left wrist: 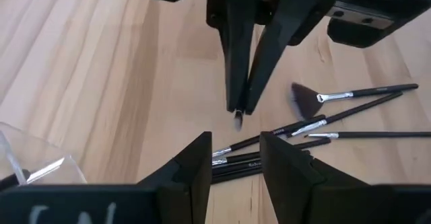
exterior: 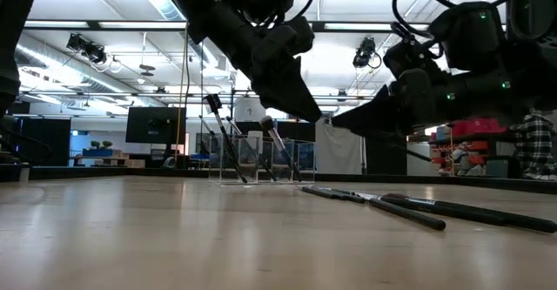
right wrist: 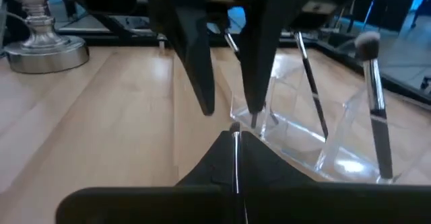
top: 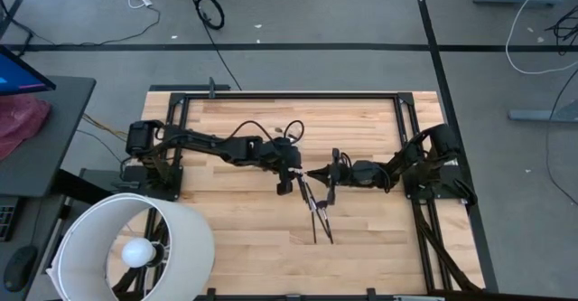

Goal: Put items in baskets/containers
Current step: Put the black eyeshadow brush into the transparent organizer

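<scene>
Brush [right wrist: 235, 158] in R gripper [top: 312, 172]; L gripper [top: 294, 171] adjacent

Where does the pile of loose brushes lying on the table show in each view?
High: loose brushes below centre.
Low: right side, lying flat.
Left wrist: right of middle.
Right wrist: not in it.
Shared landmark: right gripper, shut on thin brush.

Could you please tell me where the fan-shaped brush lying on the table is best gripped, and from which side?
Take the fan brush by its thin handle just behind the silver ferrule, coming straight down with jaws set across it. It lies flat on the table, its bristles are soft, and farther along a neighbouring brush closes in.
</scene>
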`<move>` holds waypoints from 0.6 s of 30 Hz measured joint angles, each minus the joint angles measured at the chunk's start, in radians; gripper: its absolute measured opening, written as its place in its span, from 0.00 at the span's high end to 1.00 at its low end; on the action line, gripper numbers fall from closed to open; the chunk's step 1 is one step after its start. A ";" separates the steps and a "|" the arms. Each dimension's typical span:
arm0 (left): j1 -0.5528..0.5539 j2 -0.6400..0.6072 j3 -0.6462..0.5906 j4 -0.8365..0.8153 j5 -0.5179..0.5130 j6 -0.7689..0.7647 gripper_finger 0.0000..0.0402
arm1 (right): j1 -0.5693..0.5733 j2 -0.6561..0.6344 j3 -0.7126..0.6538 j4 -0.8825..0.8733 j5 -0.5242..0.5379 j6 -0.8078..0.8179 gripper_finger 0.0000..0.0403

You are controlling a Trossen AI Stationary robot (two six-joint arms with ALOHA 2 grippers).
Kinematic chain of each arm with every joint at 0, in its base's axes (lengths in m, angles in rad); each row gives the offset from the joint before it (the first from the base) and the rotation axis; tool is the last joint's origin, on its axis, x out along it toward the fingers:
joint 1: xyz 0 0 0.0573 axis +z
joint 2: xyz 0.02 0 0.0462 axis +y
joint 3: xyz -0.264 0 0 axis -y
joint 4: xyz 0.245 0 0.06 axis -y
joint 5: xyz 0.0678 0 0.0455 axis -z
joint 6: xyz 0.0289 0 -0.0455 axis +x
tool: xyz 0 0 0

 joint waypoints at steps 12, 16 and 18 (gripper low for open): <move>0.001 -0.220 0.002 -0.130 -0.268 0.034 0.71 | -0.191 -0.002 0.108 0.038 -0.141 -0.053 0.98; 0.007 -0.260 0.002 -0.155 -0.247 0.095 0.71 | -0.235 -0.002 0.178 0.036 -0.222 -0.061 0.98; 0.006 -0.271 0.000 -0.172 -0.253 0.100 0.71 | -0.257 -0.002 0.229 0.038 -0.269 -0.094 0.98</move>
